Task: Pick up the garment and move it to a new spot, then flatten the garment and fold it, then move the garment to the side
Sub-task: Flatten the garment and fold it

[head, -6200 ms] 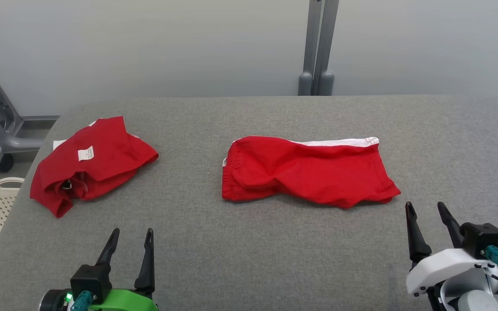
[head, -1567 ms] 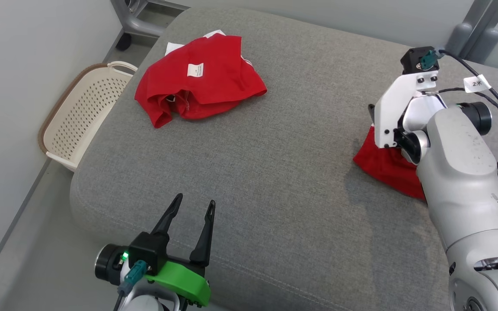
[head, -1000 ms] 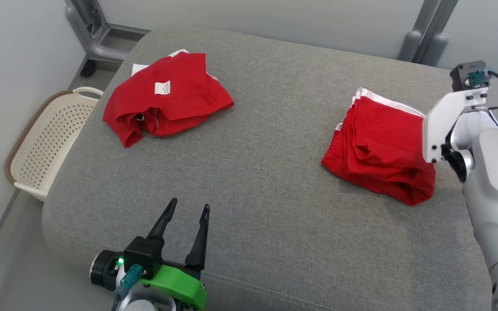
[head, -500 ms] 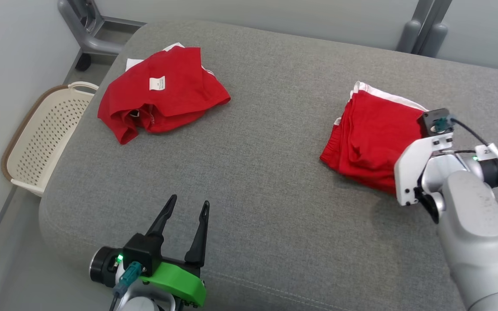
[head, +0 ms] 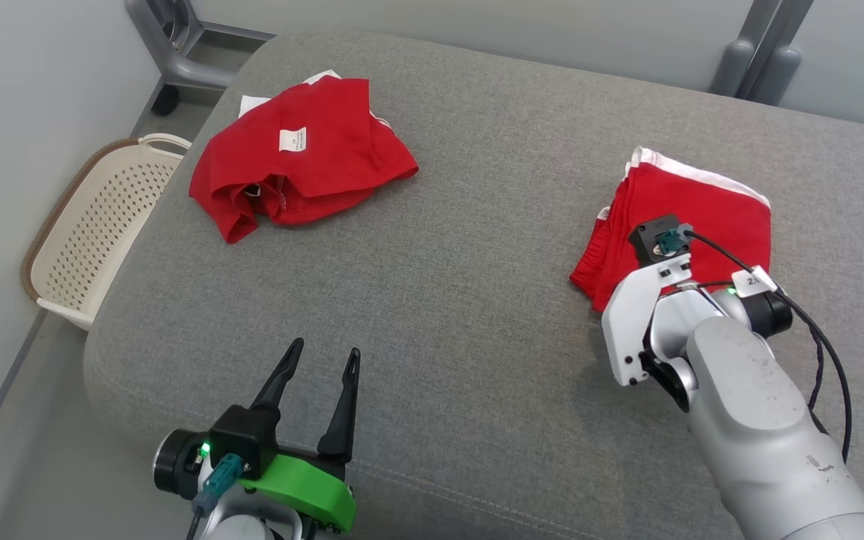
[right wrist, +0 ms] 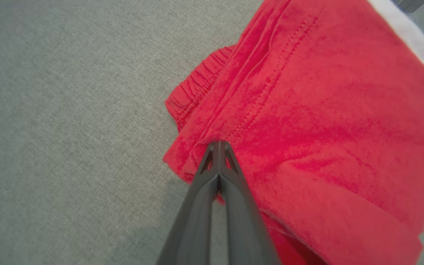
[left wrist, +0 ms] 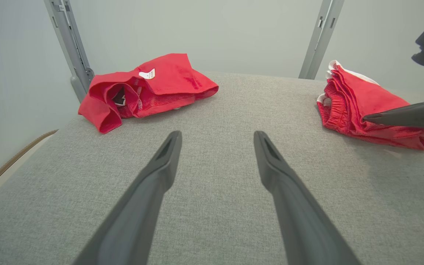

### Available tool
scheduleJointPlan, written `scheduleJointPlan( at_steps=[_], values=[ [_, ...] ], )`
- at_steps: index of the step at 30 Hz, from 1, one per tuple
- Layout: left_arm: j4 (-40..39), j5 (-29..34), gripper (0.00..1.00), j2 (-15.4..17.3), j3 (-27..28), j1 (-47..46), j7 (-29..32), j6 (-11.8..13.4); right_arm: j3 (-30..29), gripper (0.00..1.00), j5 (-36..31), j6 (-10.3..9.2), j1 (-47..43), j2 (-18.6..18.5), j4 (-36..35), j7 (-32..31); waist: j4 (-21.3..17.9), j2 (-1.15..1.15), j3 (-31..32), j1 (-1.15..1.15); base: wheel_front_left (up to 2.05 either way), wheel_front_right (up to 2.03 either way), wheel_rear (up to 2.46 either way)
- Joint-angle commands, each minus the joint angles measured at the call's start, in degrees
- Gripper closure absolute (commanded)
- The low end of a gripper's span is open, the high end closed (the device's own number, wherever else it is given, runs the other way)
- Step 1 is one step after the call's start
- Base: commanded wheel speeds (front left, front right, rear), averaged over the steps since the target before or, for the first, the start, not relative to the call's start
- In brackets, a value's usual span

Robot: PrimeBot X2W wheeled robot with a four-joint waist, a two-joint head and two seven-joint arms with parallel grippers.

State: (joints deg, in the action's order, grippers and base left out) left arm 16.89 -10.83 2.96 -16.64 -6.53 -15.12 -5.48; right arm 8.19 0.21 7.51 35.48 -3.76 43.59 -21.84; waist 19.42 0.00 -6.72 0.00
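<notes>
Now that the right arm has swung in from the side and come down over the folded garment (head: 709,217), its jaws, part-open a second ago, have closed. To me that looks like a brief tidying of the fold. The garment lies at two o'clock on the grey table (head: 477,315). The right gripper (right wrist: 218,145) is fully shut, its tips touching the cloth's near edge. Whether any fabric is pinched I cannot tell. The left gripper (head: 325,346) hovers at half past seven, spread wide and empty.
</notes>
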Motion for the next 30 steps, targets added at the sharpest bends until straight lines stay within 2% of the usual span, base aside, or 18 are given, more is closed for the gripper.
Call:
scheduleJointPlan(
  at_steps=[1,10,11,12,19,23,24,26,30],
  values=[
    [0.0,-0.2,0.00,0.0,0.1,-0.6,-0.1,0.1,0.5,1.00,0.6,-0.04,0.0,0.2,0.1,0.0,0.1,0.00,0.0,0.00,0.00,0.00,0.00],
    [0.3,-0.1,0.00,-0.1,0.5,-0.7,-0.1,0.3,5.2,0.98,5.7,-0.04,3.0,0.8,-0.2,0.3,0.3,0.00,0.5,0.00,0.00,0.00,0.00],
    [0.3,-0.1,0.00,-0.1,0.7,-0.6,-0.1,0.4,5.3,0.53,6.1,-0.04,3.7,0.8,-0.4,0.2,0.2,0.00,0.6,0.00,0.00,0.00,0.00],
    [0.2,0.0,0.00,-0.1,0.8,-0.4,-0.1,0.5,4.9,0.00,6.2,-0.04,4.2,0.7,-0.5,-0.2,0.0,0.00,0.8,0.00,0.00,0.00,0.00],
    [-0.3,0.7,0.00,0.1,1.6,0.8,-0.1,0.6,-5.0,0.00,0.5,-0.04,7.6,0.2,-1.7,-5.8,-1.6,0.00,1.6,0.00,0.00,0.00,0.00],
    [-0.7,1.0,0.00,0.1,1.7,0.9,-0.1,0.5,-14.3,0.00,-3.7,-0.04,7.0,-0.5,-4.0,-9.9,-2.4,0.00,1.6,0.00,0.00,0.00,0.00],
    [-0.8,1.2,0.00,0.1,1.9,0.9,-0.1,0.5,-18.8,0.00,-5.9,-0.04,6.1,-0.3,-5.3,-11.8,-2.8,0.00,1.4,0.00,0.00,0.00,0.00],
    [-1.1,1.4,0.00,0.2,2.0,0.8,-0.1,0.4,-22.5,0.00,-7.3,-0.04,5.4,0.0,-6.8,-13.0,-3.2,0.00,1.1,0.00,0.00,0.00,0.00],
    [-1.7,1.9,0.00,0.2,2.3,0.2,-0.1,0.7,-27.0,0.00,-8.7,-0.03,4.0,0.5,-8.6,-15.1,-3.7,0.00,0.0,0.00,0.00,0.00,0.00]
  ],
)
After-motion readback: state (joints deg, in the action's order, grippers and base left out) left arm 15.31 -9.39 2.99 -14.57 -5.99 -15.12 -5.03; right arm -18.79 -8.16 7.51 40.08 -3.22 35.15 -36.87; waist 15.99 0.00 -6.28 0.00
